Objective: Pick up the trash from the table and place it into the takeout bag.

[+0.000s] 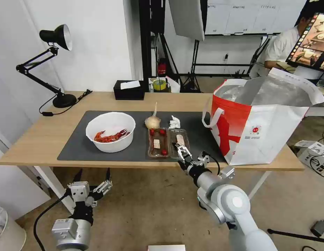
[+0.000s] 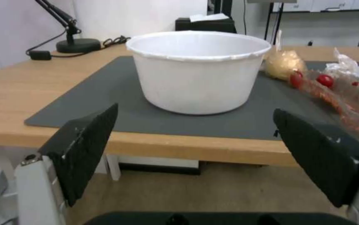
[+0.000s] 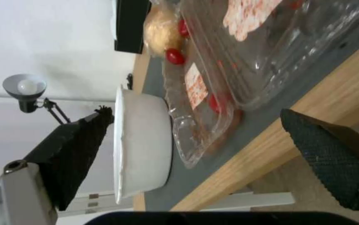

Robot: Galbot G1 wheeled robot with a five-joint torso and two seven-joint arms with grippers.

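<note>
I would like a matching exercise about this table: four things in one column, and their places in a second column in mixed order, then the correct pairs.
Things:
1. white bowl of crayfish shells
2. takeout bag
3. right claw
4. left claw

Places:
A. below the table's front edge, open
B. at the table's right end
C. on the grey mat's left part
D. open at the clear plastic tray's near end

Pairs: 1-C, 2-B, 3-D, 4-A
</note>
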